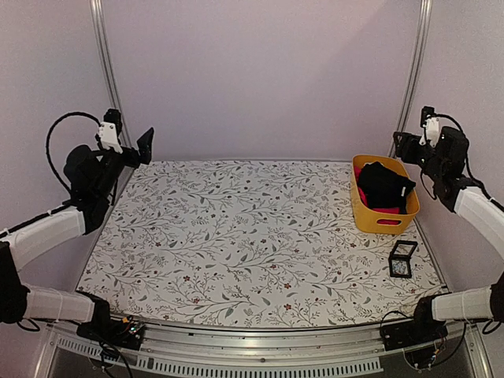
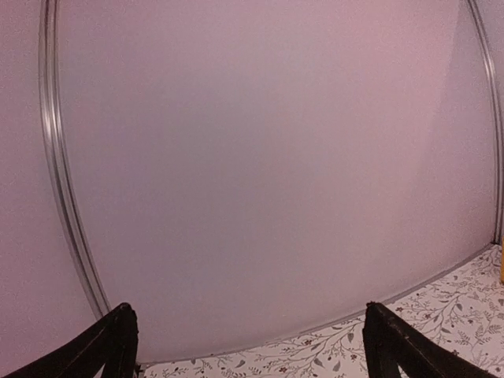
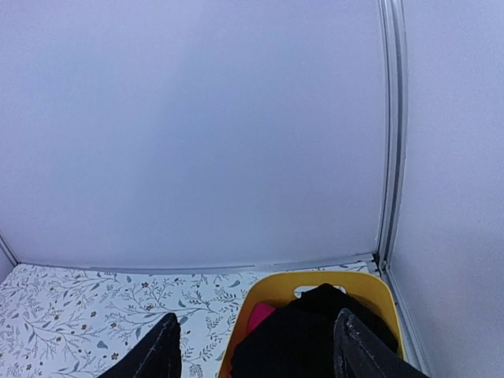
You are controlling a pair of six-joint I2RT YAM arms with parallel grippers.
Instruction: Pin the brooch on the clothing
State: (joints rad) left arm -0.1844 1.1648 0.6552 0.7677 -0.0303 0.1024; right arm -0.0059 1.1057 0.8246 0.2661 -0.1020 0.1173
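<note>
Right fingers hover above the clothing — apart.

Matt cloth shirt (smooth plastic basket)

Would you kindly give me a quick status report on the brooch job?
Left gripper open, empty. Right gripper open, beside yellow basket. Clothing bundled inside. Brooch not made out.

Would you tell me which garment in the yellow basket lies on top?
The black shirt, bunched over the pink garment, which only peeks out beneath it.
</note>
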